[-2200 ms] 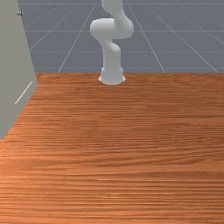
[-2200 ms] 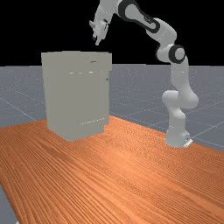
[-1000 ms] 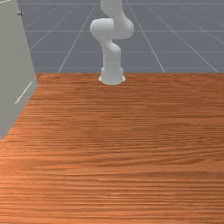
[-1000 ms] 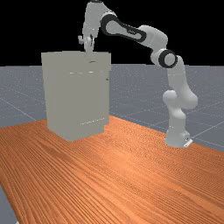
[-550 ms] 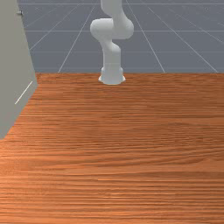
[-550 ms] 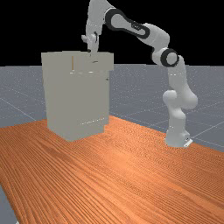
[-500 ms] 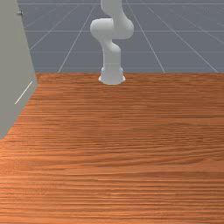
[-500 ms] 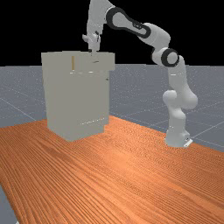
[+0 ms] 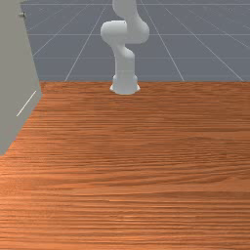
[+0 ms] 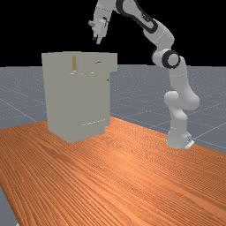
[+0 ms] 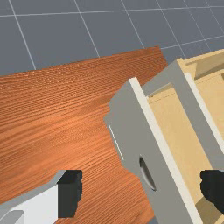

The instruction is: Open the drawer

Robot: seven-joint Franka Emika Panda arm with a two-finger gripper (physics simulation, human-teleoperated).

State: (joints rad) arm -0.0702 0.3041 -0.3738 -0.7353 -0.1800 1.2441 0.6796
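- Hanging above the cabinet [image 10: 77, 101] in the far view, the fingers [image 10: 99, 38] are pointing down, a gap showing between their tips and its top.
- In the wrist view the fingers [image 11: 70, 192] are standing wide open, their dark tips well apart and holding nothing.
- The drawer's handle [image 11: 148, 173], a dark, narrow oval, is appearing between those tips in that same view, with neither of them touching it.
- The drawer [image 11: 175, 124] is sitting partly out at the top of the cabinet, its pale wooden inside showing behind the grey front panel [image 11: 138, 127]; in the far view it is jutting past the body toward the far view's right.
- Beyond the drawer, more pale wood is showing inside the cabinet, behind a grey, light-edged wall.
- The cabinet is standing on the bench [image 9: 146, 171], taking up the front view's left edge, where a small knob [image 9: 22, 14] is sticking out high up.
- The arm [image 10: 178, 79] is bending over from its base [image 10: 177, 140] at the far view's right.
- Past the bench, a grey floor [image 11: 48, 35] is spreading out under pale grid lines.
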